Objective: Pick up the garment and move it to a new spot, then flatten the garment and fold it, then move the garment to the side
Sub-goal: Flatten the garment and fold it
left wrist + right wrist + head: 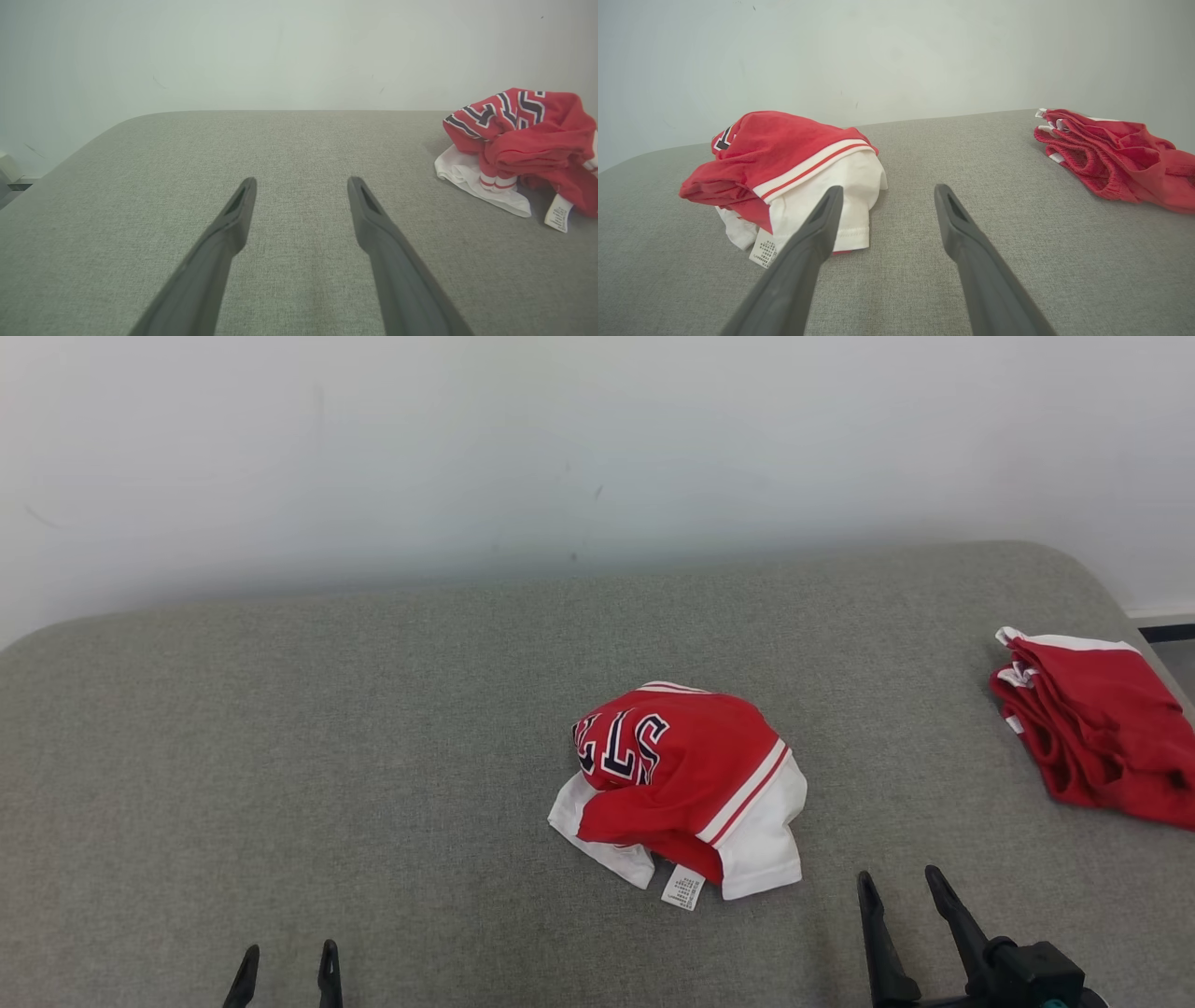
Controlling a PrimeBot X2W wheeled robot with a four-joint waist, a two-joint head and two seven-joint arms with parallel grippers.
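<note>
A crumpled red and white garment [686,784] with dark lettering and a white care label lies in a heap near the middle of the grey cushioned surface [327,756]. It shows at the right edge of the left wrist view [518,140] and at the left of the right wrist view [784,168]. My left gripper [285,963] stands open at the lower left, well apart from the heap. My right gripper [901,891] stands open at the lower right, just to the right of the garment, holding nothing.
A second red garment [1092,723] with white trim lies bunched at the surface's far right edge, also in the right wrist view [1111,158]. A pale wall [560,448] rises behind the surface. Bare grey fabric stretches across the left half.
</note>
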